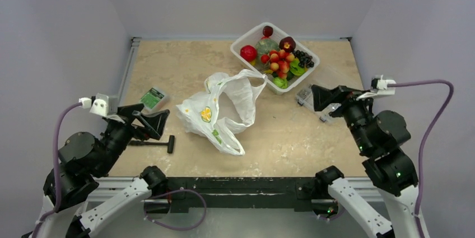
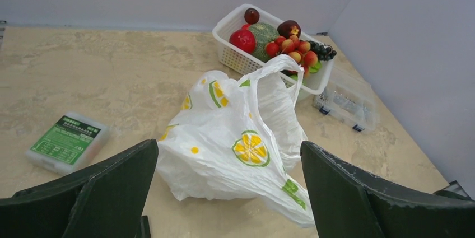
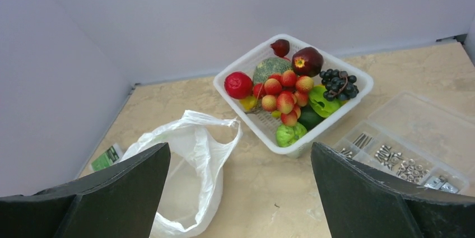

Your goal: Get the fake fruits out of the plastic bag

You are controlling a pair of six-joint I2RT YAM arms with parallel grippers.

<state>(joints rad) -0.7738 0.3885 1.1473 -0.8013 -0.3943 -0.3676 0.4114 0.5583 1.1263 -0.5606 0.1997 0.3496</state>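
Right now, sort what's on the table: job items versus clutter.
Job items: plastic bag; berry bunch, round red fruit, grape bunch, two dark red fruits, all in the white basket.

Clutter: green squash, green-labelled box, clear lidded box, black tool.

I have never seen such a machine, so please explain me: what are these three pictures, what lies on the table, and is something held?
Two robot arms stand at the table's near edge. One picture looks down from above; the other two come from cameras on each wrist. The left hand and right hand are both open and hold nothing. Between them lies a crumpled plastic bag. Behind it the fake fruits sit in a white basket. A clear box of small metal parts lies beside the basket, and a green-labelled box lies near the left arm.
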